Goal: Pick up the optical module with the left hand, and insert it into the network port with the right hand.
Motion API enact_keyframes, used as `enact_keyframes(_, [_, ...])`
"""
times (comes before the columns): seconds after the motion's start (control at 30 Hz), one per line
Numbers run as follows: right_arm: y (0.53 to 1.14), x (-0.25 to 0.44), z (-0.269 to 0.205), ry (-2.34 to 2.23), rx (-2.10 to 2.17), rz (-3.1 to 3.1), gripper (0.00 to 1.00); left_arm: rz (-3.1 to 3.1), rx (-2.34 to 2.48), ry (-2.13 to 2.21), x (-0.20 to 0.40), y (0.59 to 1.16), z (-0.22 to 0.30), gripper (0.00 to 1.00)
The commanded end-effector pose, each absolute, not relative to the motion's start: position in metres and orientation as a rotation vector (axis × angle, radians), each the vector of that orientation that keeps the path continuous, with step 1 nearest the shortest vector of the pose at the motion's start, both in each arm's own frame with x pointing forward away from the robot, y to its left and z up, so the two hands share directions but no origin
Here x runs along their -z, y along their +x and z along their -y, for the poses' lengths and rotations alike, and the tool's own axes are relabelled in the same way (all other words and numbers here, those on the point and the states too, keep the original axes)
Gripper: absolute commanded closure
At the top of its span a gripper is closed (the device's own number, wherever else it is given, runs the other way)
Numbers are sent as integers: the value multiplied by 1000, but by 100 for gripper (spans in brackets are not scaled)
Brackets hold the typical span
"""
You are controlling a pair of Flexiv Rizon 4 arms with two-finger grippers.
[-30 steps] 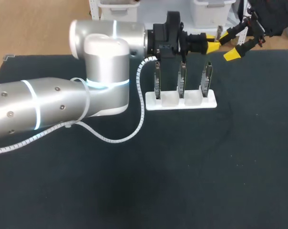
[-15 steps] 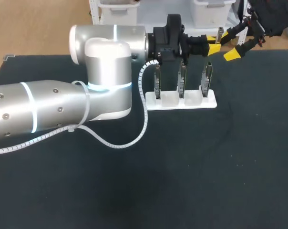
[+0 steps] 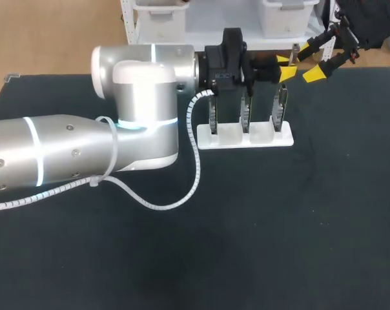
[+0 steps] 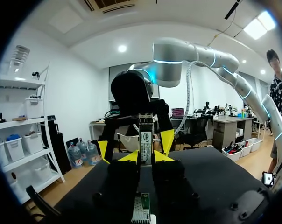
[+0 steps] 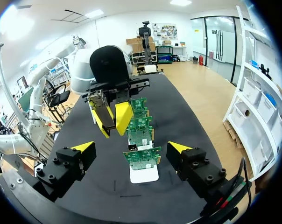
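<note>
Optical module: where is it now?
Left wrist view: the optical module stands upright, clamped in the left hand. Head view: that hand is above the white rack's right end, close to the open right hand.

Free room over the table (image 3: 324,219) at right — left arm (image 3: 85,152), board rack (image 3: 246,138) as obstacles.

The left fingers (image 4: 168,173) hide the optical module's (image 4: 145,140) lower end.

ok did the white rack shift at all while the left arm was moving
No. The white rack sits where it was, at the same gap from the far edge of the table.
</note>
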State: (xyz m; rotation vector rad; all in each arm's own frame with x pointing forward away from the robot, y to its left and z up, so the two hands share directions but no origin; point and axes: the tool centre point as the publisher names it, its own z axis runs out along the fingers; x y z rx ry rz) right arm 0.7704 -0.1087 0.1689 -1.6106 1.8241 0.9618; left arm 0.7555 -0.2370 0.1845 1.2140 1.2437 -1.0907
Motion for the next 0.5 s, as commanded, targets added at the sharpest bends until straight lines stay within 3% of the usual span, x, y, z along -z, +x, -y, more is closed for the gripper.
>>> enact_keyframes(0.03, [769, -169, 109, -1609, -959, -1824, 0, -1246, 1090, 1211, -183, 756, 237, 100])
enact_keyframes(0.5, [769, -169, 109, -1609, -959, -1824, 0, -1241, 1095, 1216, -181, 767, 238, 100])
